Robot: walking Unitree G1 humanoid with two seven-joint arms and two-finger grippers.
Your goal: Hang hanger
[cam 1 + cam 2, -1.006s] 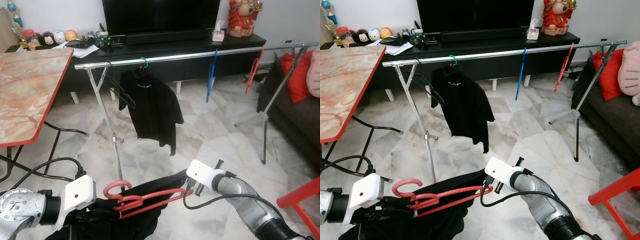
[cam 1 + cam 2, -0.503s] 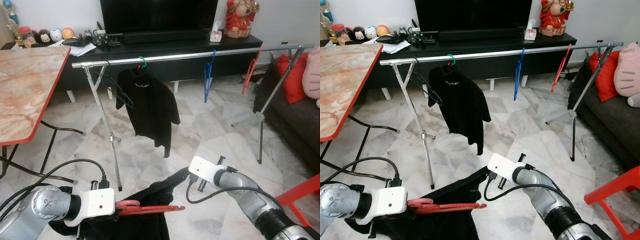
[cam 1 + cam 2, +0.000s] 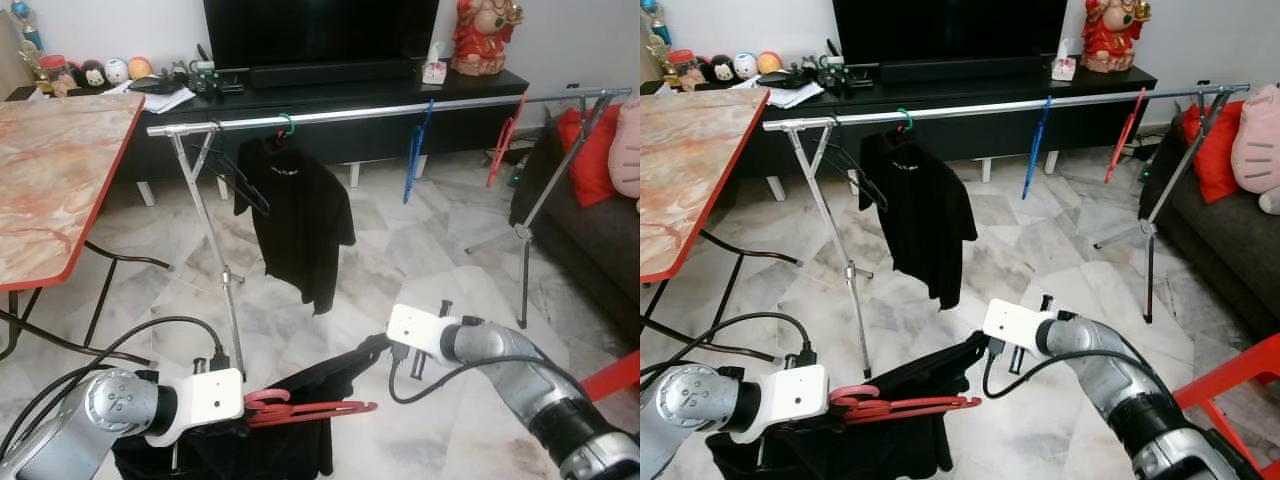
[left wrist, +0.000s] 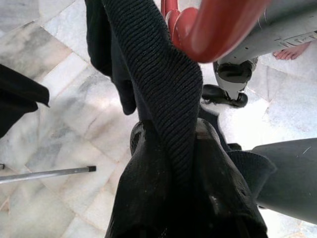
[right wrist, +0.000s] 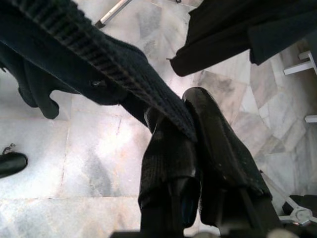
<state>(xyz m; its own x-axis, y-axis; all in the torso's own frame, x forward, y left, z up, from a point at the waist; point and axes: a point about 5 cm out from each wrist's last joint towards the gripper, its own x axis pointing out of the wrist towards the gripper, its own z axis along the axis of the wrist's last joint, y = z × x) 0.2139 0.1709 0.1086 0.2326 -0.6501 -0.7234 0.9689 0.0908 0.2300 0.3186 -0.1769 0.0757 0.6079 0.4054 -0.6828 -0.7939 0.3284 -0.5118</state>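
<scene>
Left claw (image 4: 168, 148) clamped on the black garment's ribbed edge beside the red hanger (image 3: 300, 408), keeping it low in front of me | right claw (image 5: 190, 144) pinching the garment (image 3: 320, 385) at its far edge, so cloth stays spread | rail (image 3: 350, 112) well ahead; I judge hanging not yet begun.

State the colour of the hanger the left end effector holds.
Red hanger, clearest in the left eye view.
</scene>
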